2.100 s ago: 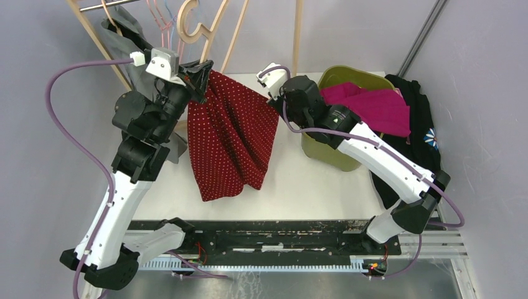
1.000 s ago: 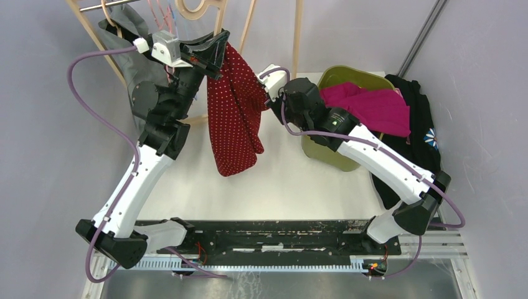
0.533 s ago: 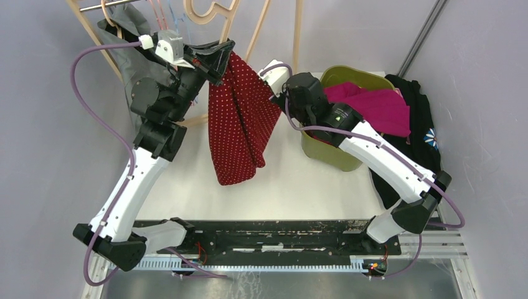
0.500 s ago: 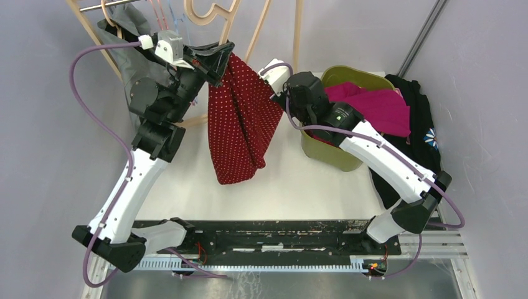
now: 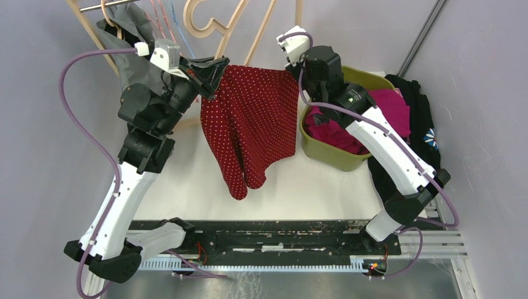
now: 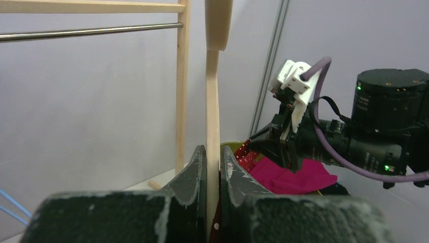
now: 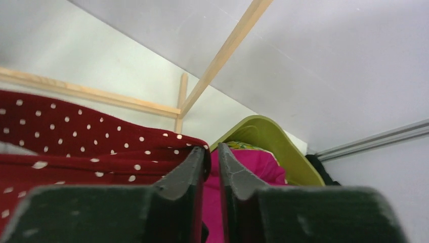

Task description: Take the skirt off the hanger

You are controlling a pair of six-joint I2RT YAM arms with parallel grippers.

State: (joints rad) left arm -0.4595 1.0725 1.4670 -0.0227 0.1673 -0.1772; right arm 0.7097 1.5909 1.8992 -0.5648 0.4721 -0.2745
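I see the white table (image 5: 311, 187) with the wooden rack (image 5: 93, 37) standing at its far left. The red dotted skirt (image 5: 249, 124) hangs in the air over the middle of the table, its top edge stretched between my two arms and its hem drooping toward the near side. To its right sits the green basket (image 5: 324, 152) with a pink garment (image 5: 392, 103) in it, and a black garment (image 5: 418, 112) lies just beyond. The pale wooden hanger (image 5: 208, 28) rises at the skirt's far left corner. My left gripper (image 6: 212, 152) is clamped on the hanger's bar. My right gripper (image 7: 211, 151) has its fingers slightly parted at the skirt's right corner, above the basket's far left rim.
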